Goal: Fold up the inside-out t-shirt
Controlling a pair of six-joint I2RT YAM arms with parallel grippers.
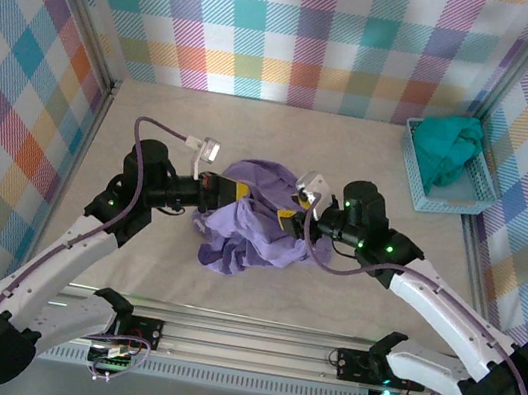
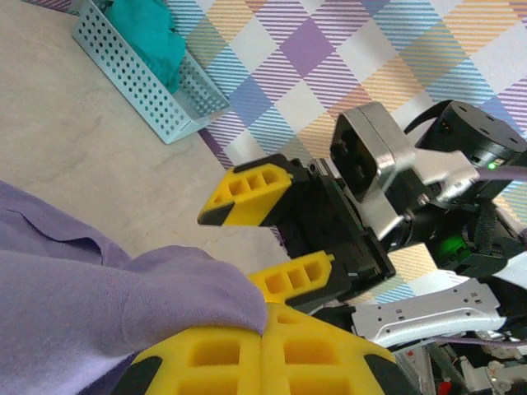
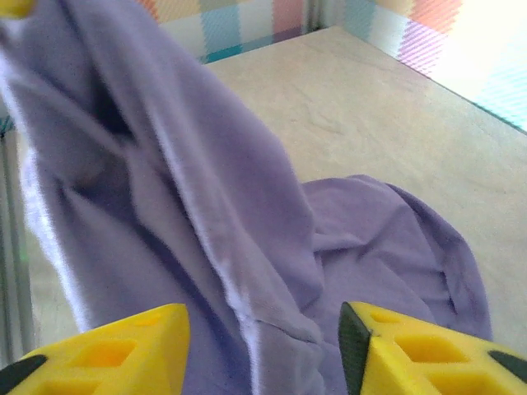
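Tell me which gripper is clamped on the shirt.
The left gripper, shut on the lavender t-shirt; the right gripper is open, jaws apart.

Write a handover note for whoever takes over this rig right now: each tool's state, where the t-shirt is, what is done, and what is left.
Left tool: shut on a fold of the t-shirt, holding it raised.
Right tool: open, fingers either side of hanging cloth, not gripping.
T-shirt: a crumpled heap in the middle of the table, between the two tools.
Done: no fold is visible.
Left: probably spread it flat, then fold it.
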